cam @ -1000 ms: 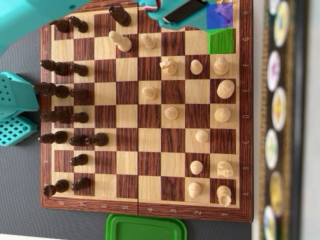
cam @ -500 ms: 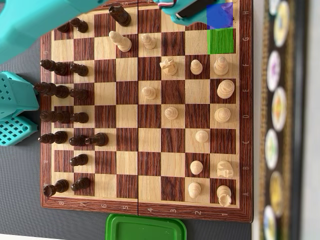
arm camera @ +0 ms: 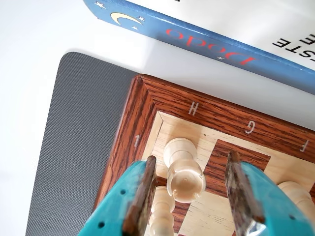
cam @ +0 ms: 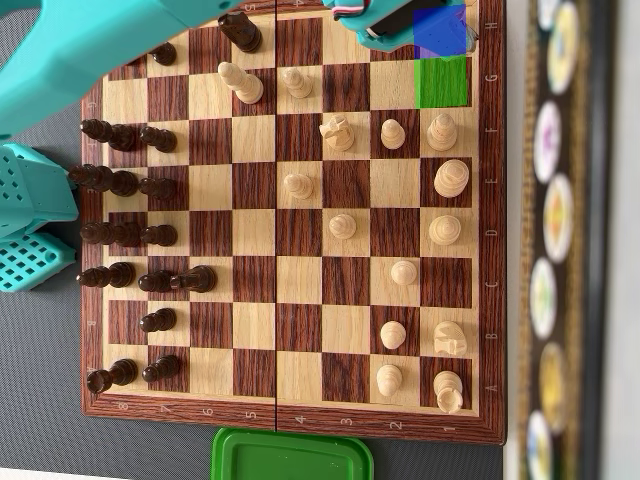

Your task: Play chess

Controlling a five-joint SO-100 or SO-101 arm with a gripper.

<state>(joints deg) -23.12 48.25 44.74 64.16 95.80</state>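
In the wrist view, a white rook point(arm camera: 183, 174) stands on the corner square by the letter H and the number 1 of the wooden chessboard point(arm camera: 147, 98). My gripper point(arm camera: 191, 158) is open, one teal jaw on each side of the rook, with a gap on both sides. A white pawn point(arm camera: 161, 211) stands just behind the left finger point(arm camera: 142, 196). In the overhead view the gripper point(cam: 400, 15) is at the board's top right corner and hides the rook. A blue patch point(cam: 440, 30) and a green patch point(cam: 440, 80) mark two squares there.
Black pieces point(cam: 125, 180) line the board's left side and white pieces point(cam: 400, 200) spread over the right half. A blue-spined book point(arm camera: 206, 39) lies beside the board edge. A green lid point(cam: 290, 455) sits below the board. The teal arm point(cam: 100, 50) crosses the top left.
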